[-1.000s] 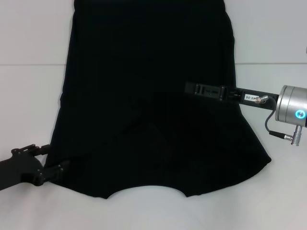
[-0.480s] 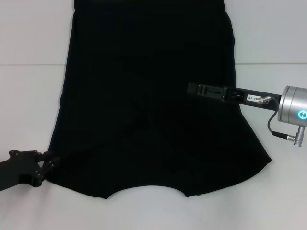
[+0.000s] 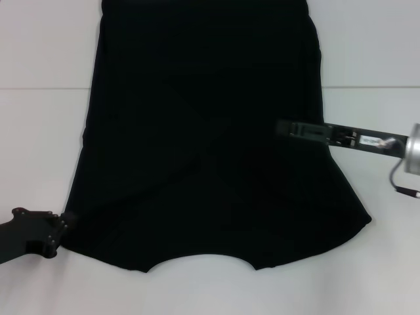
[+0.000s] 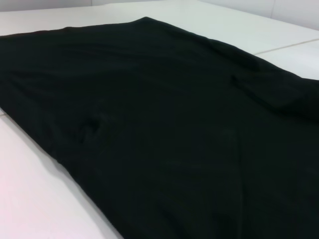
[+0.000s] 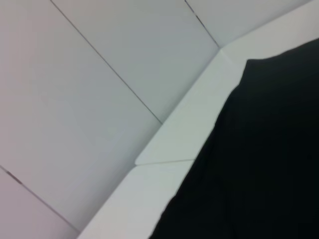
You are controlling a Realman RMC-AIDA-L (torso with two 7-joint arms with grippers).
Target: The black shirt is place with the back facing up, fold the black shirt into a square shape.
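The black shirt (image 3: 210, 131) lies spread flat on the white table (image 3: 39, 144), neckline toward the robot, with both sleeves apparently already folded inward; folding the length appears to be the step ahead, which calls for firm grips on the near corners. The right gripper (image 3: 295, 128) is held well above the shirt's right side, and the left gripper (image 3: 62, 223) sits at its near-left corner; the right holds no cloth and the left is closed, but whether the right is spread or the left is pinching cloth cannot be told.

Both grippers (image 3: 62, 222) (image 3: 283, 126) farther outward.
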